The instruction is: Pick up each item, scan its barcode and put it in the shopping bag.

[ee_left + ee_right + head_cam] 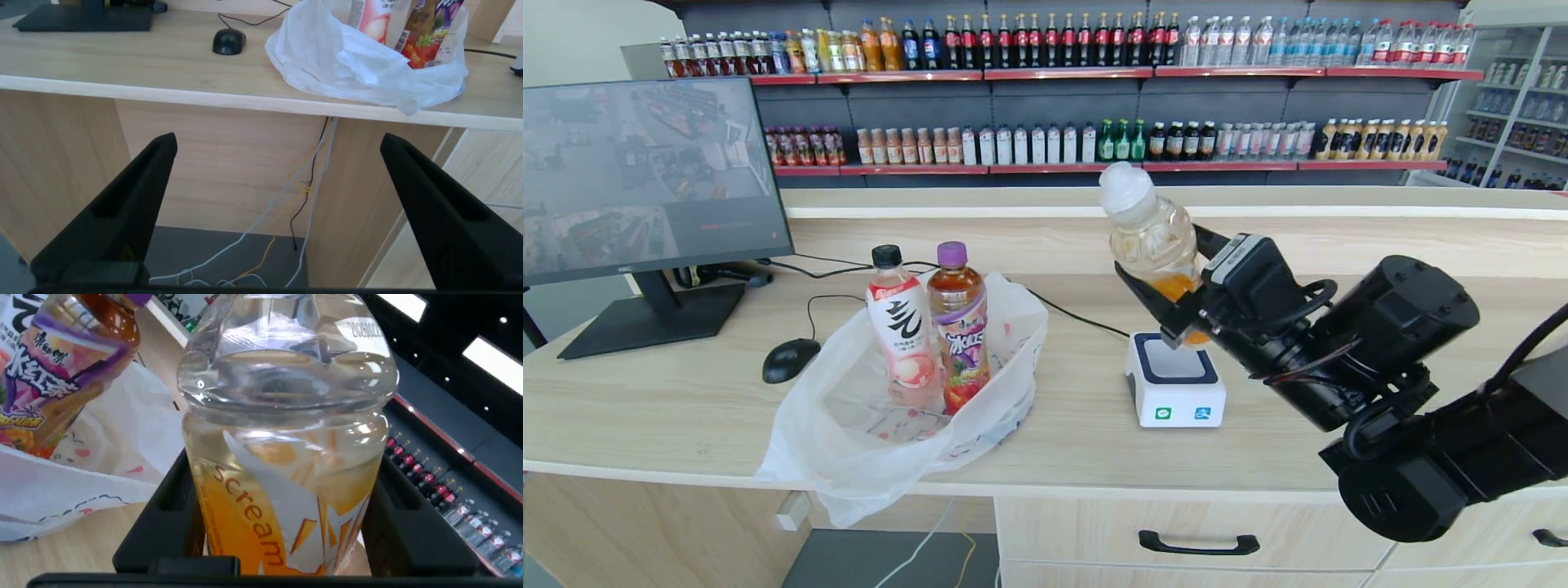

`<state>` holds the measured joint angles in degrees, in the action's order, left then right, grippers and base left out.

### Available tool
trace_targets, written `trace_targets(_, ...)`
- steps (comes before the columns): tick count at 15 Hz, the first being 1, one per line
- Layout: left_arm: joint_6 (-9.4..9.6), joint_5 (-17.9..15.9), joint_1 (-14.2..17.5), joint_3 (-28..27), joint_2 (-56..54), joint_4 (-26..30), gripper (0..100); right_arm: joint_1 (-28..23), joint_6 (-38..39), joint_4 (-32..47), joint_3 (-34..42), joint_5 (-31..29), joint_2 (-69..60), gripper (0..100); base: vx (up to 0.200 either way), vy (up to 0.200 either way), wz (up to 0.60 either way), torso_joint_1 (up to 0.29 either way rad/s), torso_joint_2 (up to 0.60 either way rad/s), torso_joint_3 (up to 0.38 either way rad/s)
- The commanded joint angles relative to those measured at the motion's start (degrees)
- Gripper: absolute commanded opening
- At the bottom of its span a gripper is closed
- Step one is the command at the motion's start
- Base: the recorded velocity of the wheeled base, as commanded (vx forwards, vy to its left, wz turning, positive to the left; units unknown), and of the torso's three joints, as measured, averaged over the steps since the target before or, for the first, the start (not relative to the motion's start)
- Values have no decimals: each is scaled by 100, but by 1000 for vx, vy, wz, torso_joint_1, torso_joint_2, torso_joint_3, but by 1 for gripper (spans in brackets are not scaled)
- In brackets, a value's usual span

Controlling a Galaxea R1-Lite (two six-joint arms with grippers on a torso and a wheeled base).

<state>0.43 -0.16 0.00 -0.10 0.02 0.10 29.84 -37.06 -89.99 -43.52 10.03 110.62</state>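
Two bottles (960,327) in shopping bag (833,457), mouse (789,359) beside; scanner (1174,384) under held bottle (1152,237)

A pink bottle (900,343) and a purple bottle (960,335) stand at the back of the bag (833,441); its front lies open. Right of the bag, bare surface (1078,433) runs to the scanner (1174,384), with the right hand (1168,282) and its orange bottle (1147,229) above. A mouse (790,359) sits just left.

Clear bottle (1150,233) above scanner (1174,384); two bottles (958,327) in bag (849,445)
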Motion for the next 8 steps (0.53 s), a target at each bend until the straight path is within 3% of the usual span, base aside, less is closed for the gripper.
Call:
trace_targets(1,1,7,0,1,-2,-1,100,215,603,-1,344,-494,-620,0,0,0,0,0,0,0)
trace_targets(5,10,-2,0,1,-2,-1,100,373,1966,-1,1197,-1469,-1165,0,0,0,0,0,0,0)
trace_targets(8,28,-2,-9,1,-2,8,100,329,2528,-1,1197,-2207,-1174,0,0,0,0,0,0,0)
